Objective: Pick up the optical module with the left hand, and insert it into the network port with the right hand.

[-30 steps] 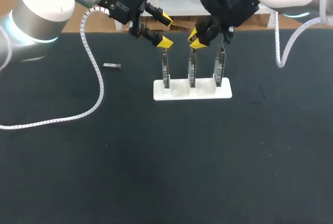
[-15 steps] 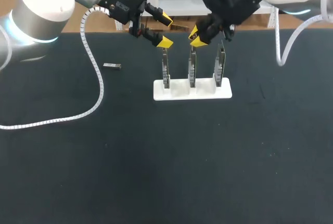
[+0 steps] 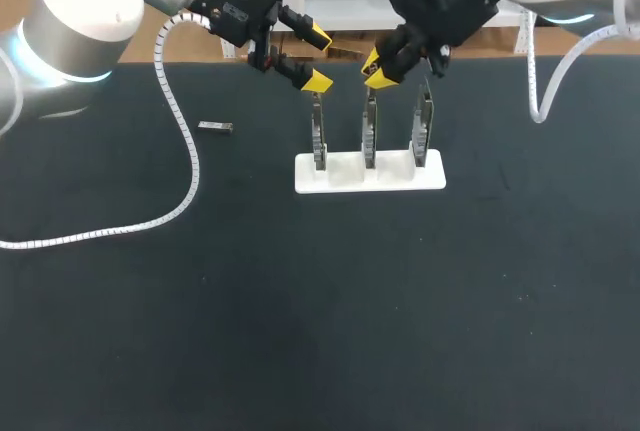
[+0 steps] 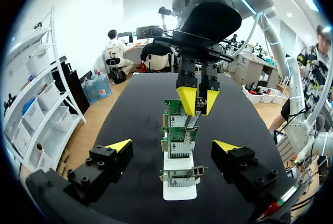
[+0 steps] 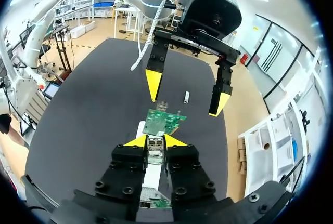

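Observation:
A white holder [image 3: 345,177] at the back of the black table carries three upright network cards. My right gripper [image 3: 374,67] sits just above the middle card [image 3: 369,136], shut on a small silver optical module [image 5: 155,146] held between its yellow tips, right over that card's top edge [image 5: 164,121]. My left gripper [image 3: 318,59] hangs open beside the top of the left card [image 3: 319,136], with nothing between its fingers. In the left wrist view, the right gripper [image 4: 197,99] stands ahead of my open left gripper [image 4: 173,146], over the row of cards.
A second small silver module [image 3: 215,127] lies on the table left of the holder. The left arm's white spiral cable [image 3: 185,166] trails across the table's left side. The third card [image 3: 425,131] stands to the right of the right gripper.
The right gripper has edged slightly across, at the same height, with the module in it. The left arm has stayed where it was.

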